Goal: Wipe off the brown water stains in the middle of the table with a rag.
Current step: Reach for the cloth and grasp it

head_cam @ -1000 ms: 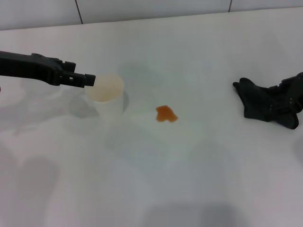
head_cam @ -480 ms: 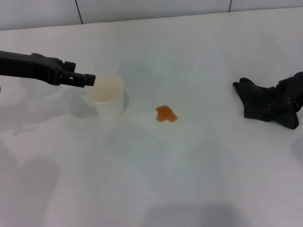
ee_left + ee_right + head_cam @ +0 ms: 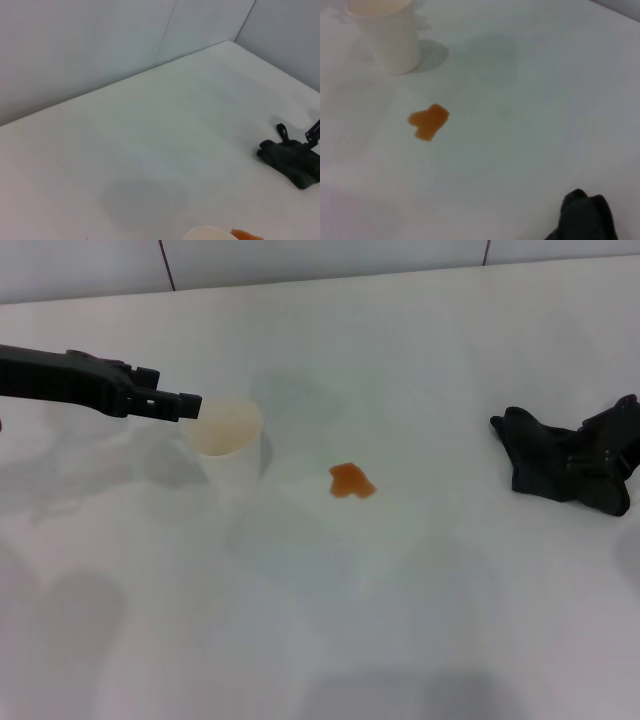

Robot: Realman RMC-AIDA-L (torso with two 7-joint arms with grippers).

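The brown water stain is a small orange-brown blotch in the middle of the white table; it also shows in the right wrist view. The black rag lies bunched at the right, far from the stain; it also shows in the left wrist view and the right wrist view. My right gripper is at the rag's right end, dark against the dark cloth. My left gripper hovers at the left rim of a pale cup.
The pale cup stands left of the stain, with a tan inside; it also shows in the right wrist view. A tiled wall runs along the table's far edge. The left arm reaches in from the left.
The rag's right end has bunched and risen slightly at my right gripper. The left arm, cup and stain have not moved.
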